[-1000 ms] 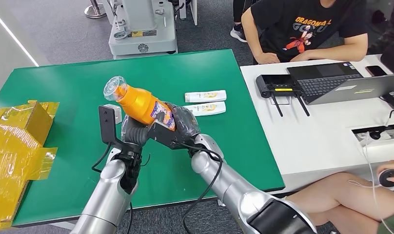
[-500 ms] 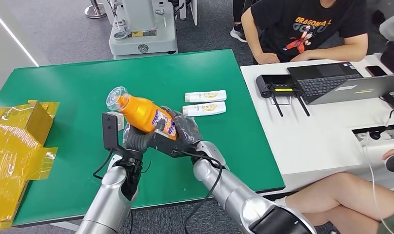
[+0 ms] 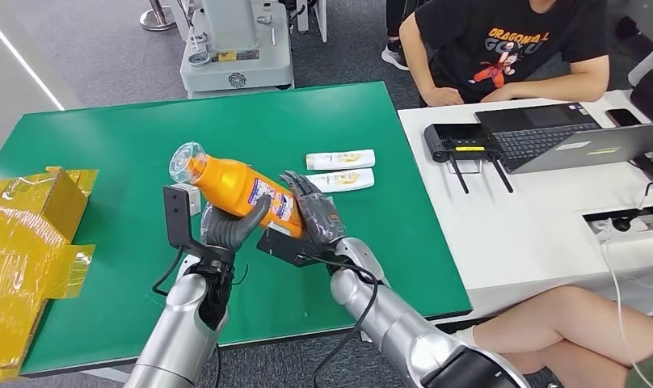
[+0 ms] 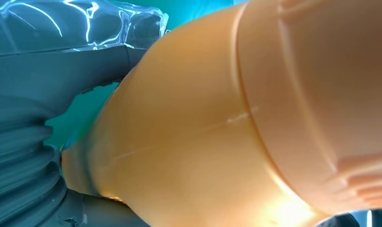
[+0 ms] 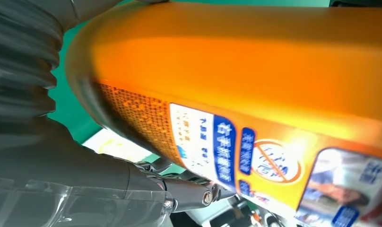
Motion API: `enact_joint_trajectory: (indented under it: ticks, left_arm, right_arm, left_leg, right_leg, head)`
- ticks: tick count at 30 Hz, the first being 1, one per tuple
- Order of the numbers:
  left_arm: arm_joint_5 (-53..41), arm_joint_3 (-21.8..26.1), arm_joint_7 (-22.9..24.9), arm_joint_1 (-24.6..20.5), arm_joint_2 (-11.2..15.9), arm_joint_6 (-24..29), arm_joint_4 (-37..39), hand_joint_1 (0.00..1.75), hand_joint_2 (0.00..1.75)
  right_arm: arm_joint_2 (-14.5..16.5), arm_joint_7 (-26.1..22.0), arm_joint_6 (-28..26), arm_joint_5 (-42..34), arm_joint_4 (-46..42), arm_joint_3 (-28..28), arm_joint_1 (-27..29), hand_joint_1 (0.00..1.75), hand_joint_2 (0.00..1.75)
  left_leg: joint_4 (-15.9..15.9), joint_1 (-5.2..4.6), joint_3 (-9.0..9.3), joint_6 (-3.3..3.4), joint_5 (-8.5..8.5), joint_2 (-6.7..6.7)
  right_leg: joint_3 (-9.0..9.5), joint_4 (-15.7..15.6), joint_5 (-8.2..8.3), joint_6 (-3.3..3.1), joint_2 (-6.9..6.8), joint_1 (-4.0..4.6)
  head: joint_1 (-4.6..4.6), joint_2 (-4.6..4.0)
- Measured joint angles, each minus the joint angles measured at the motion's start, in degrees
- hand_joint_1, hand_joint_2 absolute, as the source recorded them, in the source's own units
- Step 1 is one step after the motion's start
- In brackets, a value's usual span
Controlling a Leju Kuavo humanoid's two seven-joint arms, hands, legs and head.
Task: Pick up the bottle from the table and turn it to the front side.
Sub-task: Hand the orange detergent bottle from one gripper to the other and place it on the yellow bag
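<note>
Bottle: orange bottle (image 3: 241, 187) with a clear cap, held above the green worktop (image 3: 129, 145), tilted, cap end up and toward the robot's left, printed label facing up and right.
Left hand: left hand (image 3: 226, 226) grips the bottle from beneath, a finger wrapped up over the body near the label; in the left wrist view the orange body (image 4: 217, 123) lies against the grey thumb.
Right hand: right hand (image 3: 311, 218) cups the bottle's base end, fingers curled against it; the right wrist view shows the label (image 5: 255, 161) close up.
Tubes: two white tubes (image 3: 340, 170) lie side by side on the worktop just beyond the right hand.
Box: small white box (image 3: 192, 194) on the worktop, partly hidden behind the left hand's camera bracket.
Yellow wrap: crumpled yellow packaging (image 3: 28, 234) at the worktop's left edge.
Desk: white desk (image 3: 533, 218) to the right carries a laptop (image 3: 566, 137) and a black controller (image 3: 461, 144); a person (image 3: 501, 48) sits behind it.
</note>
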Motion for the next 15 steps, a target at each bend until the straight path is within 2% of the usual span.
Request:
enact_joint_trajectory:
  ticks: [6,11,15]
  left_arm:
    - [-0.13,0.59,-0.60,-0.25,0.32,1.12,-1.01,1.75,1.75]
    - [-0.31,1.51,-1.29,0.05,1.58,3.11,-1.19,1.75,1.75]
    - [-0.46,2.08,-2.32,0.89,2.83,5.15,-1.18,1.75,1.75]
  right_arm:
    - [-0.02,-5.99,-3.92,-3.14,-3.79,-0.92,1.60,0.00,1.75]
    - [-0.07,-11.49,-8.52,-8.77,-12.18,-1.80,3.80,0.00,1.75]
    - [-0.11,-14.34,-9.08,-12.87,-19.92,-1.55,5.42,0.00,1.75]
  left_leg:
    - [0.00,0.00,-0.04,0.00,0.00,-0.05]
    - [0.00,0.00,-0.03,0.00,0.00,0.02]
    - [-0.01,0.01,-0.05,-0.01,0.01,-0.02]
  right_leg:
    - [0.00,0.01,0.00,0.00,-0.04,0.00]
    - [-0.03,0.00,0.00,0.00,0.05,0.00]
    - [-0.04,0.02,0.00,0.00,-0.01,0.00]
  head:
    - [0.01,0.00]
    - [-0.01,0.00]
    - [0.00,0.00]
